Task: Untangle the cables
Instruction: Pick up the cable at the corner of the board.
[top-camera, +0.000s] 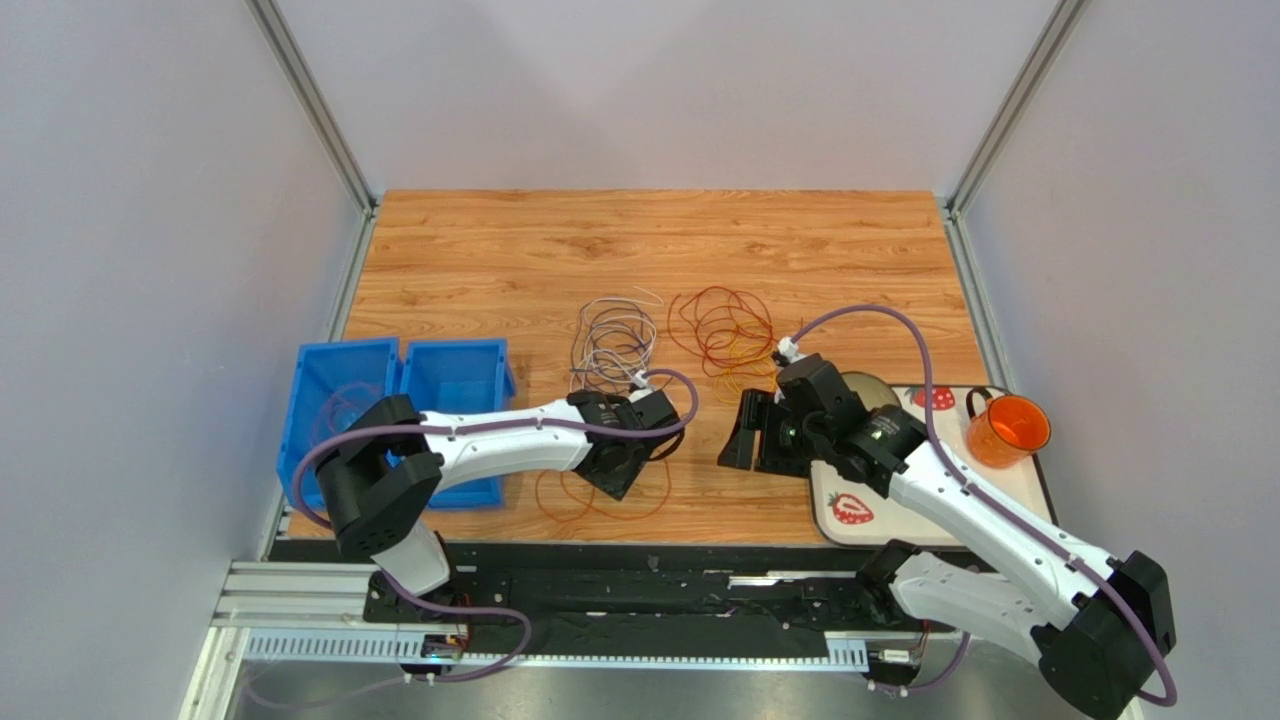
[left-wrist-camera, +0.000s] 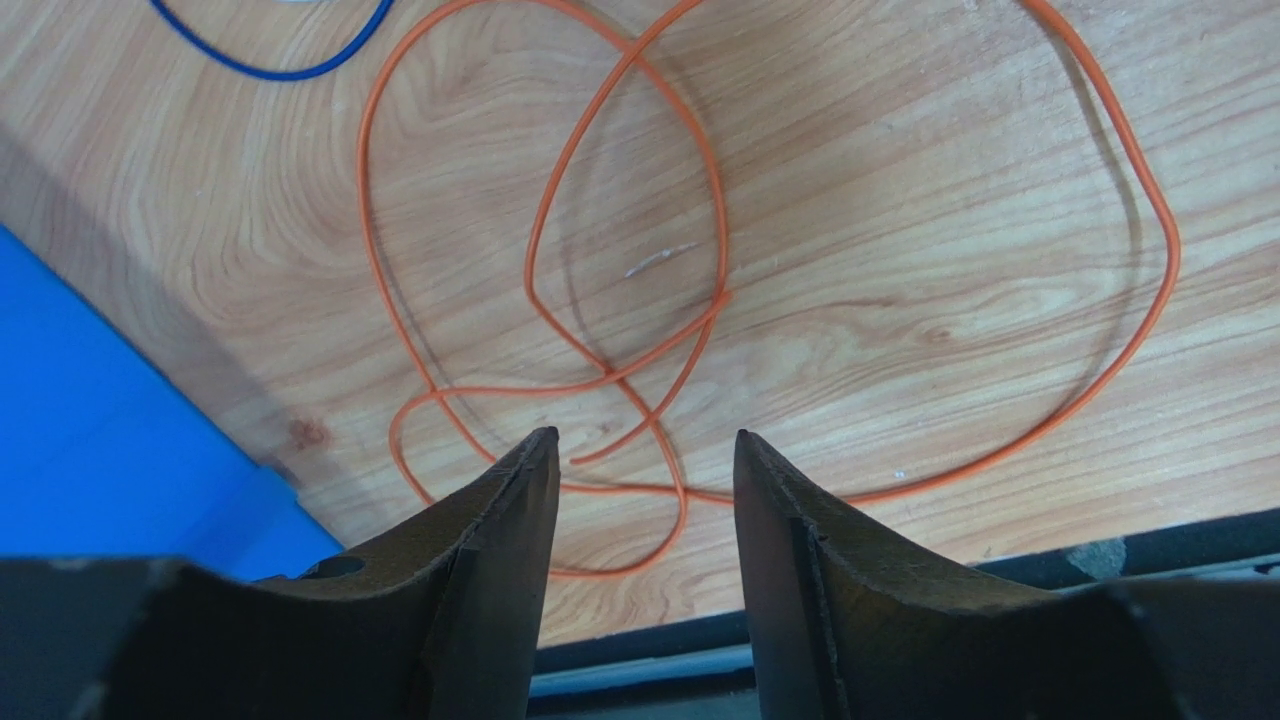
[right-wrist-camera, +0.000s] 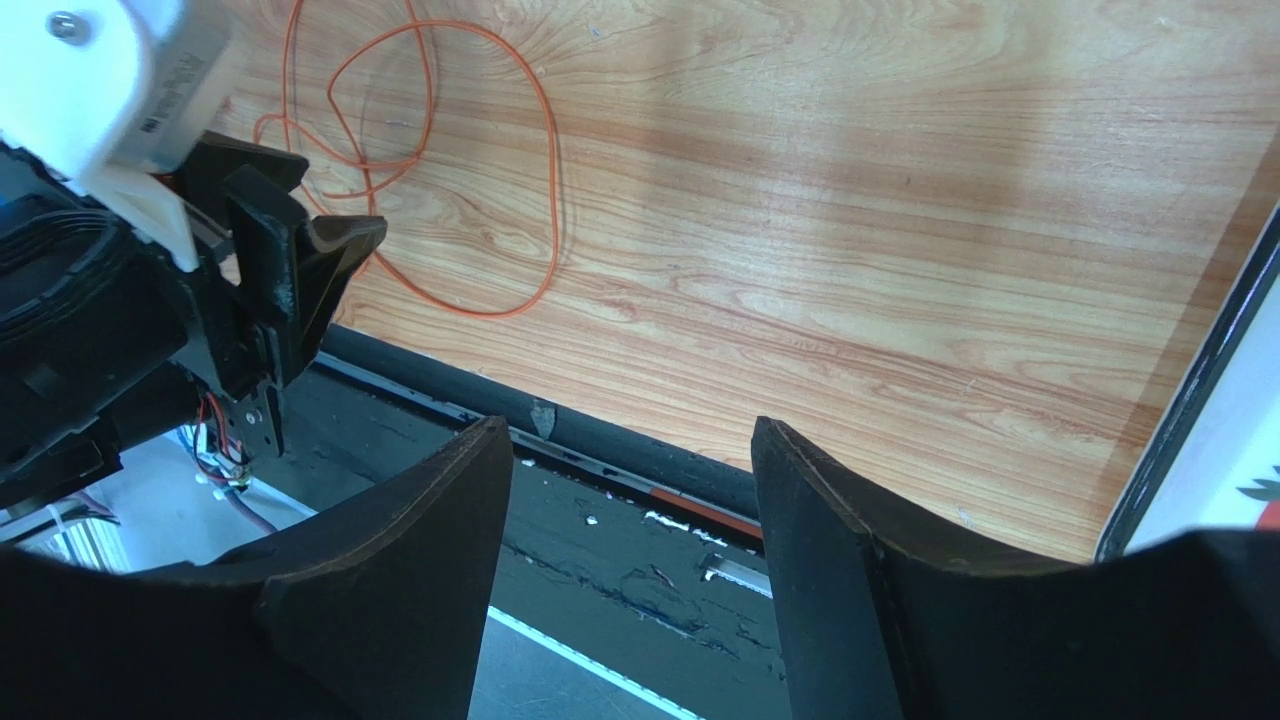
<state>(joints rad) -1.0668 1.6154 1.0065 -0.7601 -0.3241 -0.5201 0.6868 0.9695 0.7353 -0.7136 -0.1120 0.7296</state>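
Note:
The cables lie in separate heaps on the wooden table: a grey-white bundle (top-camera: 616, 342) and a red-orange bundle (top-camera: 721, 327) at mid-table, plus one loose orange cable (top-camera: 598, 515) near the front edge. My left gripper (top-camera: 639, 450) hovers over that orange cable (left-wrist-camera: 724, 270), open, with nothing between its fingers (left-wrist-camera: 643, 443). A blue cable (left-wrist-camera: 271, 71) curves at the top left of the left wrist view. My right gripper (top-camera: 744, 435) is open and empty (right-wrist-camera: 628, 435), pointing at the table's front edge, with the orange cable (right-wrist-camera: 558, 180) off to its left.
Two blue bins (top-camera: 346, 393) stand at the left, close to the left arm. At the right, a white strawberry-print tray (top-camera: 849, 507) holds an orange cup (top-camera: 1007, 431). A black rail (top-camera: 646, 578) runs along the near edge. The left gripper (right-wrist-camera: 286, 255) shows in the right wrist view.

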